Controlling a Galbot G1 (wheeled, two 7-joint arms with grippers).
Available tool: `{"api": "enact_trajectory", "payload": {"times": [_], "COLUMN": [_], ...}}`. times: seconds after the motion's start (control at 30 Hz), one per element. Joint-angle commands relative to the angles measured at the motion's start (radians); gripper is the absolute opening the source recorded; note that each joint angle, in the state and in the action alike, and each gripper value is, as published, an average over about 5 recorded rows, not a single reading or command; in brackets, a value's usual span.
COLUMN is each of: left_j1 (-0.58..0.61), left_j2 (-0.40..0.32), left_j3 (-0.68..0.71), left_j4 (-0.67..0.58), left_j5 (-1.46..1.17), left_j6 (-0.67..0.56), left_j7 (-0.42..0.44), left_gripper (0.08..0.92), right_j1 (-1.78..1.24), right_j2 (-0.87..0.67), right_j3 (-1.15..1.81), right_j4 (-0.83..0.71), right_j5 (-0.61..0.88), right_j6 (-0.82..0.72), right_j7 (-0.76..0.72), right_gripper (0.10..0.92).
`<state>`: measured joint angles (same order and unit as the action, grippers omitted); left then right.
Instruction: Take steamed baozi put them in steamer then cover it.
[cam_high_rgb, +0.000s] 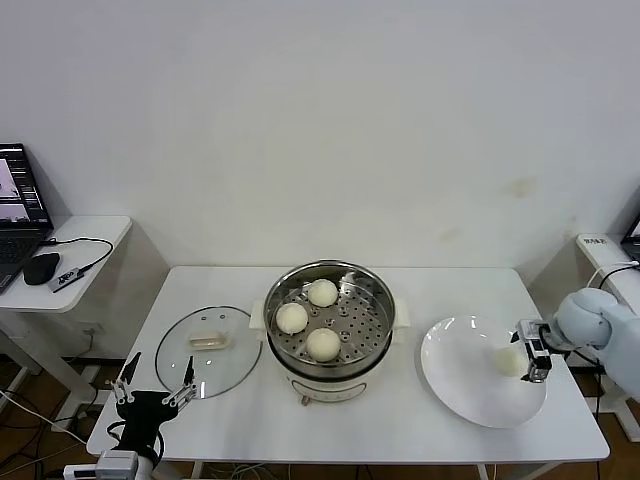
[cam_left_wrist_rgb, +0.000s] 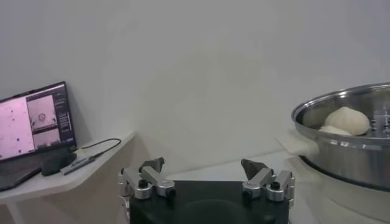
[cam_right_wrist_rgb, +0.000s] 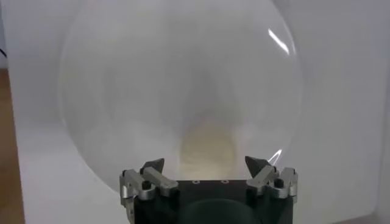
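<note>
The steel steamer (cam_high_rgb: 378, 316) stands mid-table with three off-white baozi on its tray (cam_high_rgb: 322, 292) (cam_high_rgb: 291, 318) (cam_high_rgb: 322, 343). It also shows in the left wrist view (cam_left_wrist_rgb: 356, 149) with baozi (cam_left_wrist_rgb: 347, 120) inside. A fourth baozi (cam_high_rgb: 507, 360) lies on the white plate (cam_high_rgb: 460, 385) at the right. My right gripper (cam_high_rgb: 528, 358) is open just right of this baozi. In the right wrist view the gripper (cam_right_wrist_rgb: 207, 165) is open with the baozi (cam_right_wrist_rgb: 207, 146) just ahead between its fingertips. The glass cover (cam_high_rgb: 208, 360) lies flat left of the steamer. My left gripper (cam_high_rgb: 155, 392) is open and empty at the front left edge, also shown in its wrist view (cam_left_wrist_rgb: 204, 169).
A side table (cam_high_rgb: 85, 235) at the far left carries a laptop (cam_high_rgb: 18, 205), a mouse (cam_high_rgb: 41, 268) and a cable. The laptop also shows in the left wrist view (cam_left_wrist_rgb: 36, 119). Another small table (cam_high_rgb: 605, 250) stands at the far right. A white wall is behind.
</note>
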<state>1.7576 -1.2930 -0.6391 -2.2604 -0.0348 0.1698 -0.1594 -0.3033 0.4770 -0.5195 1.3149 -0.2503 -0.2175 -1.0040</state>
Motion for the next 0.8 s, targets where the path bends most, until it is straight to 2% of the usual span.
{"api": "enact_trajectory", "payload": {"times": [0.03, 0.43, 0.8], "left_j1": [-0.001, -0.002, 0.003], "left_j2": [-0.001, -0.003, -0.003], "left_j3": [-0.002, -0.007, -0.012], "left_j4": [0.004, 0.01, 0.01], "left_j5": [0.0, -0.002, -0.001], "left_j6": [0.0, -0.001, -0.001], "left_j7": [0.0, 0.001, 0.0], "left_gripper": [0.823, 0.823, 0.823], "right_j1": [-0.04, -0.038, 0.02], "right_j2": [0.073, 0.105, 0.084], "right_j3": [0.038, 0.041, 0.007], "right_j4": [-0.096, -0.12, -0.094], "right_j5": [-0.032, -0.05, -0.026], "right_j6": [0.008, 0.006, 0.011], "right_j7": [0.013, 0.014, -0.028], "right_gripper": [0.823, 0.794, 0.622]}}
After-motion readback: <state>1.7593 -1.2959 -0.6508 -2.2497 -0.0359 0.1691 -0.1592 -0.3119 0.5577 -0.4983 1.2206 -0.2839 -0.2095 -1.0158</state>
